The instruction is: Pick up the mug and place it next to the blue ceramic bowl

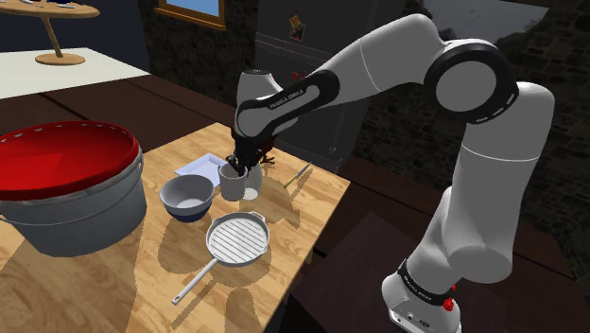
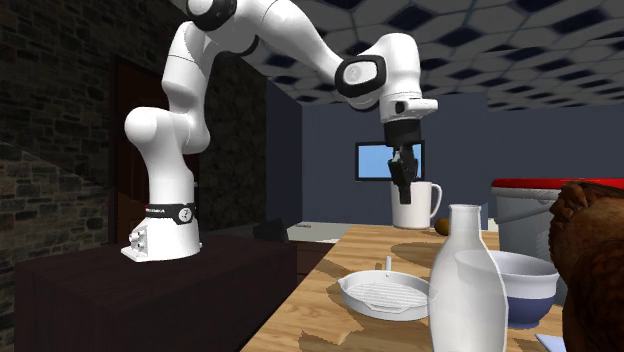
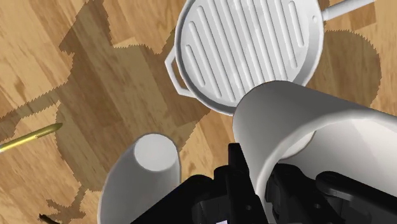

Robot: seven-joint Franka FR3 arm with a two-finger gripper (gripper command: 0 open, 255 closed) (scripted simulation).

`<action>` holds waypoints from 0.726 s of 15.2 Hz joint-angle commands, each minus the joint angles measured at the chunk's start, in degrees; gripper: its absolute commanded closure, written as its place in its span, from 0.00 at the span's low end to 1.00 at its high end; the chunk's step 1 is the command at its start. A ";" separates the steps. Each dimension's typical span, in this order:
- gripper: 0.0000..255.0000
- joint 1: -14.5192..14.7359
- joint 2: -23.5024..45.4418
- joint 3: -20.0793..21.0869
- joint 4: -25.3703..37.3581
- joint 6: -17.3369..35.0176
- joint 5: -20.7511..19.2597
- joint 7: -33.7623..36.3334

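The tool (image 1: 236,166) clamps the white mug (image 1: 233,184) at its rim, presumably to set it upright beside the blue bowl (image 1: 186,198).

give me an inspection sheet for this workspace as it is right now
surface: wooden table, crossed by the arm's shadows
job's things: white mug clasped at its rim, whether it is clear of the table cannot be told; blue-and-white bowl upright between pot and mug
clutter: white grill pan; grey pot with red lid; white bottle; flat white dish; thin utensil; brown figure
gripper: gripper shut on the mug's wall, one finger inside and one outside
cables: nothing seen
surroundings: dark brick wall; window
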 commanded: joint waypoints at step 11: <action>1.00 9.47 11.33 3.32 17.55 -5.74 -2.55 14.57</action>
